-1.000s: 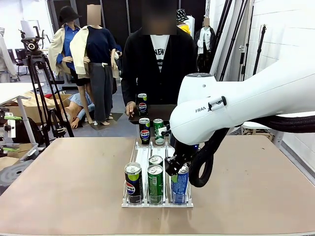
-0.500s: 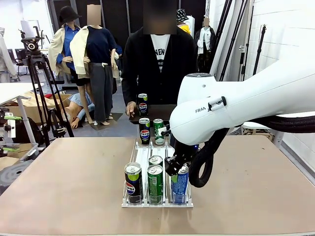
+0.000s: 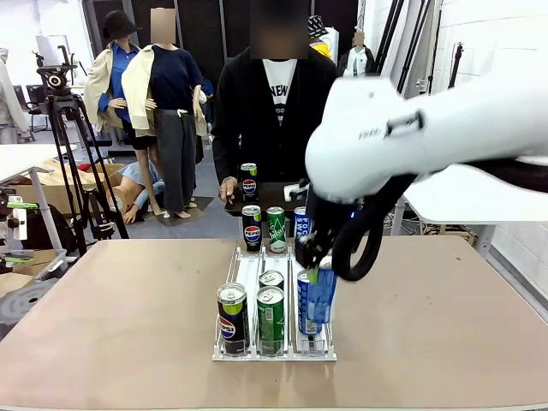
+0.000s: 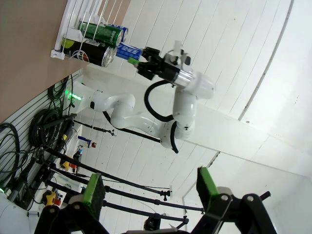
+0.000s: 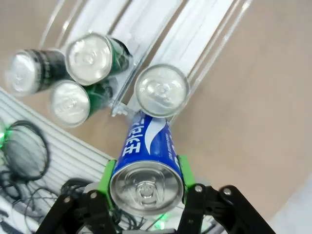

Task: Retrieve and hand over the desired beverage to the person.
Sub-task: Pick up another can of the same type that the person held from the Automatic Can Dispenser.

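Blue can lifted out of the rack, pinched near its top by the right tool.

The right tool (image 3: pixel 318 276) is clenched on the blue can (image 3: pixel 318 295), green pads pressing opposite sides just under the rim; the can hangs tilted above the right lane of the clear rack (image 3: pixel 224 351), which sits on the counter (image 3: pixel 111 308) midway toward its near edge. From the right wrist view the can (image 5: pixel 147 146) sits squarely between the pads, with another can (image 5: pixel 161 89) in the lane below it. I'd judge it a full drink: fairly heavy, thin-walled, smooth and apt to slip or dent, so a firm hold high on the wall suits it. The left tool (image 4: pixel 151 190) stands released, holding nothing. The person (image 3: pixel 274 111) waits beyond the far edge.
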